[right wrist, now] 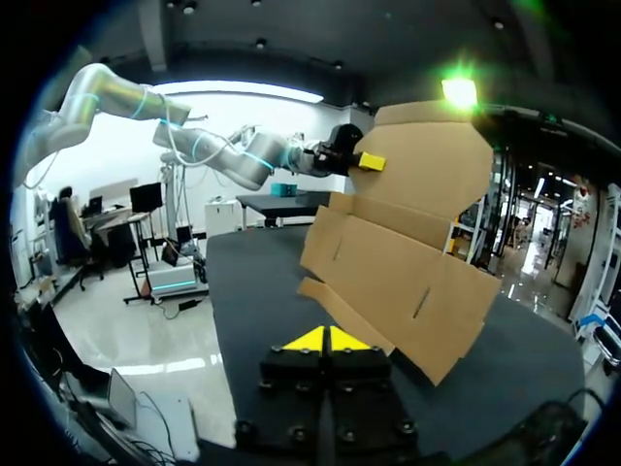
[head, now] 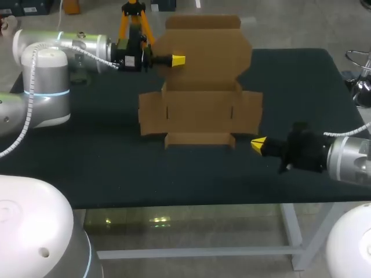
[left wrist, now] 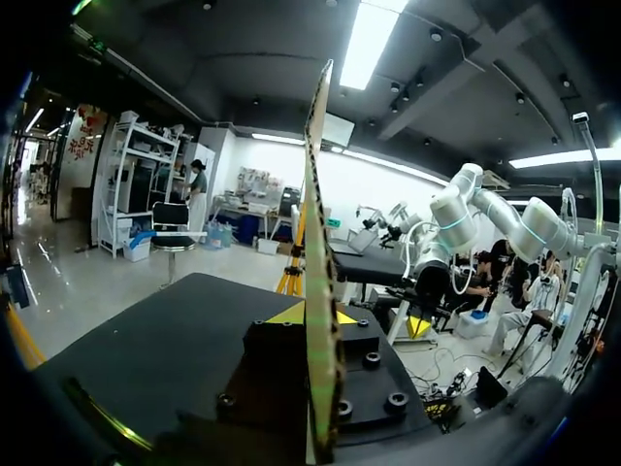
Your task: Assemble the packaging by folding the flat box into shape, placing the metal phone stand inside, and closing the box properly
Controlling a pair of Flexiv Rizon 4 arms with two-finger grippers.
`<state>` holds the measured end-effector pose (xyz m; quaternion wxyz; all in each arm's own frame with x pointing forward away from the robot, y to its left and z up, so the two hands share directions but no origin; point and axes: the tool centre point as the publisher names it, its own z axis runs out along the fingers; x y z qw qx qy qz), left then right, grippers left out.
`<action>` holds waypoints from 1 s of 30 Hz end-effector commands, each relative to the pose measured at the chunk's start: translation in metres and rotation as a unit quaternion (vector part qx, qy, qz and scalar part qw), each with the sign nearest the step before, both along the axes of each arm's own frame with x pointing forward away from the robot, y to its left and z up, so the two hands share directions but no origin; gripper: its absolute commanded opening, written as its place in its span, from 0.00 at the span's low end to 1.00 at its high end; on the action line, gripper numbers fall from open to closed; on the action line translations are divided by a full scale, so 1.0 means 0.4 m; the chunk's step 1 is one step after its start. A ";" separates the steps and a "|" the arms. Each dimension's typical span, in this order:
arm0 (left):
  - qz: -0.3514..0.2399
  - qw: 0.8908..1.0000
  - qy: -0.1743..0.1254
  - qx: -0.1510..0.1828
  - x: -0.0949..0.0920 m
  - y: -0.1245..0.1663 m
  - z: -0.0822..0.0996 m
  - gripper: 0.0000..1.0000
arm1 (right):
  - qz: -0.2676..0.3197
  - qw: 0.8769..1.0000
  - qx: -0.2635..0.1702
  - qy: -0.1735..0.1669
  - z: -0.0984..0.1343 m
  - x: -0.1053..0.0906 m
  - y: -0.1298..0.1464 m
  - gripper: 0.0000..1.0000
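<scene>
On the bench (head: 116,168), left tool (head: 178,59) clamps the box lid (head: 203,52) raised for folding; right tool (head: 258,145), tips together, waits nearby.

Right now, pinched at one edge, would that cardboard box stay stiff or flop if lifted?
Likely it hinges at creases: the cardboard box tilts up at the back, where the left gripper pinches it, while its front hangs above the table. Panels look straight, so probably stiff between folds. Thin sheet, so probably light.
</scene>
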<state>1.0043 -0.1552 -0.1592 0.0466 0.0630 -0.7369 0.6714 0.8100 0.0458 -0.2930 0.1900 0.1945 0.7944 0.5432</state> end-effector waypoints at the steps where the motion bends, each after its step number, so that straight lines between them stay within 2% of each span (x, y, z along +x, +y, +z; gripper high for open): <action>1: 0.000 1.000 -0.011 -0.005 -0.006 0.000 -0.008 0.00 | -0.006 1.000 0.000 -0.002 -0.021 0.016 0.018 0.00; 9: 0.027 0.999 -0.046 -0.005 -0.005 0.010 -0.022 0.00 | -0.004 1.000 0.010 0.004 -0.050 0.042 0.055 0.00; 18: 0.019 0.999 -0.047 0.001 -0.021 0.011 -0.029 0.00 | 0.000 1.000 0.000 0.007 -0.066 0.061 0.094 0.00; 26: 0.012 0.999 -0.053 0.003 -0.031 0.015 -0.030 0.00 | -0.021 1.000 -0.013 0.000 -0.086 0.078 0.139 0.00; 30: 0.009 0.999 -0.048 0.003 -0.029 0.020 -0.035 0.00 | -0.042 0.999 0.006 0.012 -0.095 0.089 0.152 0.00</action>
